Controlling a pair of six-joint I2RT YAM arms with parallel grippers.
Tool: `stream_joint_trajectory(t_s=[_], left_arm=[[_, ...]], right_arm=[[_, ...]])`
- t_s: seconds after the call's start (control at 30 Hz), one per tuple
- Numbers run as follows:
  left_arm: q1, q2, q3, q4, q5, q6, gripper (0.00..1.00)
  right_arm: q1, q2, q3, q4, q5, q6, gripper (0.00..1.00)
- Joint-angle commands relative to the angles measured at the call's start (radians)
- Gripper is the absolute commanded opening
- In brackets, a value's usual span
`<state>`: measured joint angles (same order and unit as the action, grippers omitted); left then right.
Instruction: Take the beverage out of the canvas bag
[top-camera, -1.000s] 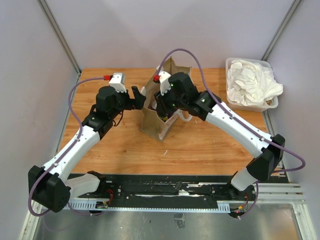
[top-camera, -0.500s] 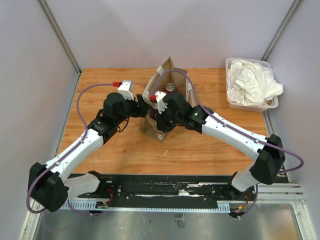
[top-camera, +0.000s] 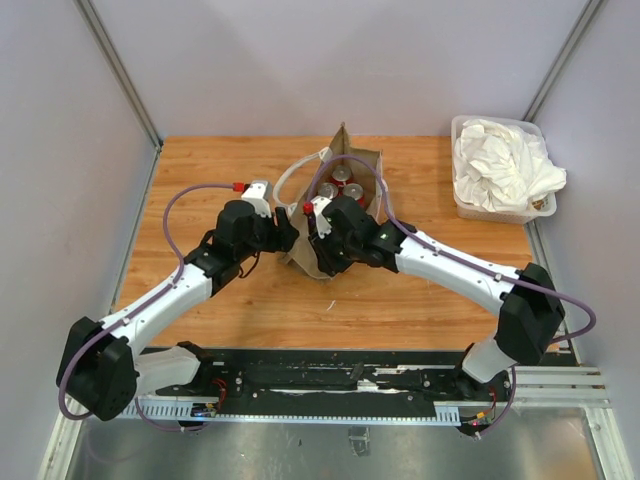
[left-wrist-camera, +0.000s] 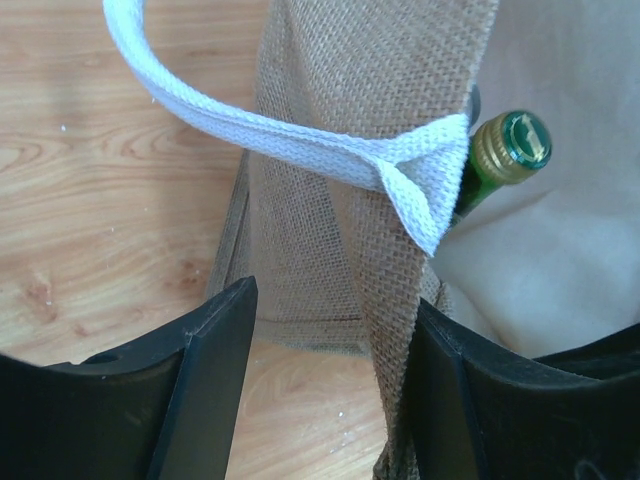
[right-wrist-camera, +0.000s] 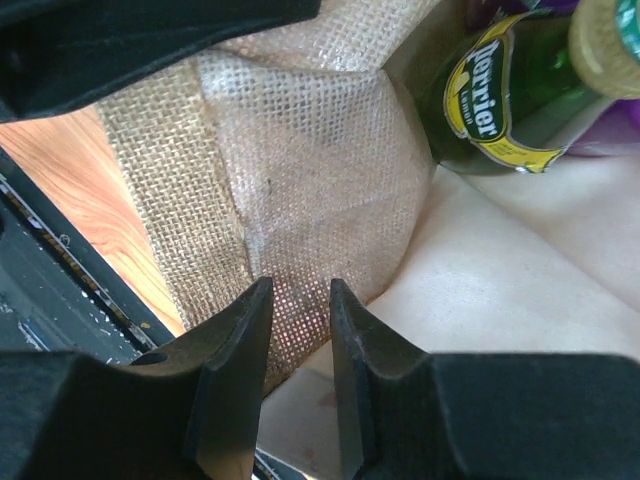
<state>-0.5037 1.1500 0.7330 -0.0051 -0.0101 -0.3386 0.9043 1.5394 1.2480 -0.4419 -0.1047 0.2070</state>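
The tan canvas bag (top-camera: 362, 160) stands mid-table, its mouth pulled wide. Silver beverage can tops (top-camera: 340, 186) show inside it. My right gripper (top-camera: 318, 245) is at the bag's near wall, jaws part open at the woven fabric (right-wrist-camera: 300, 150); the right wrist view (right-wrist-camera: 300, 290) also shows a green Perrier bottle (right-wrist-camera: 490, 90) inside. My left gripper (top-camera: 290, 232) is at the bag's left corner. Its jaws stand apart (left-wrist-camera: 332, 300): the bag's edge (left-wrist-camera: 400, 330) lies against the right finger and bare wood shows in the rest of the gap. A white handle (left-wrist-camera: 250, 130) and a gold-capped bottle (left-wrist-camera: 510, 145) lie beyond.
A clear plastic tub of white cloths (top-camera: 500, 165) sits at the back right corner. Grey walls close the wooden table (top-camera: 210, 170) on the left, back and right. The two wrists are close together at the bag's near side.
Both grippers have come toward the near edge and lower. The right gripper moved off the cans, so the can tops show. The left gripper moved in against the bag.
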Motion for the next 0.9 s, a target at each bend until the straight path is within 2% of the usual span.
stream_joint_trajectory(t_s=[0.0, 0.1, 0.23, 0.4, 0.5, 0.67, 0.87], left_arm=[[-0.003, 0.019, -0.038, -0.073, -0.031, -0.004, 0.62], [-0.004, 0.006, -0.042, -0.084, -0.028, -0.006, 0.62], [-0.005, -0.005, -0.042, -0.093, -0.019, -0.002, 0.61], [-0.020, -0.005, -0.045, -0.091, -0.005, -0.007, 0.61], [-0.029, -0.002, -0.048, -0.091, -0.007, -0.006, 0.61], [-0.037, 0.006, -0.051, -0.087, -0.005, -0.012, 0.62], [-0.051, 0.004, -0.052, -0.097, -0.009, -0.021, 0.62]], right_arm=[[0.031, 0.073, -0.024, -0.134, 0.009, 0.027, 0.31], [0.030, 0.071, 0.012, -0.156, 0.041, 0.028, 0.32], [0.027, 0.050, 0.120, -0.201, 0.160, -0.001, 0.44], [0.019, 0.011, 0.243, -0.212, 0.287, -0.013, 0.70], [0.018, -0.018, 0.260, -0.173, 0.355, -0.003, 0.80], [0.003, -0.054, 0.200, -0.064, 0.439, 0.022, 0.81], [-0.050, -0.034, 0.185, 0.013, 0.368, 0.025, 0.77]])
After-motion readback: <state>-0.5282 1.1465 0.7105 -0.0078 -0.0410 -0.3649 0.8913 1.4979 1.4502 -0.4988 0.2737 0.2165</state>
